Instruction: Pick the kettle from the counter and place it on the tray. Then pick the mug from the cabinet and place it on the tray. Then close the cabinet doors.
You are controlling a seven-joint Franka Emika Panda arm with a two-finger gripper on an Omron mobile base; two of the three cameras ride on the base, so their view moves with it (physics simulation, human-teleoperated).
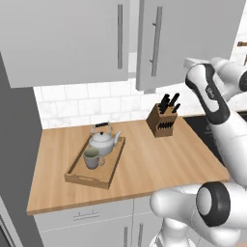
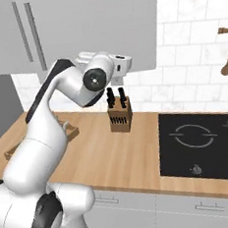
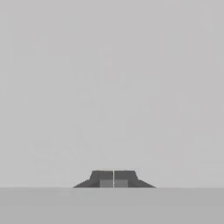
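Pale grey right cabinet door (image 1: pixel 185 43) stands slightly ajar, its flat face directly ahead of the jaws (image 3: pixel 113 179), which are pressed together, empty. Kettle (image 1: pixel 102 140) and mug (image 1: pixel 91 158) sit on the tray (image 1: pixel 112 166), left of the knife block (image 1: pixel 161 123).

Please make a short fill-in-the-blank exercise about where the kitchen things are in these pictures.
1. The kettle and the mug both sit on the ____.
2. The knife block stands on the ____.
3. The gripper is ____ and holds nothing.

Missing words: tray; counter; shut
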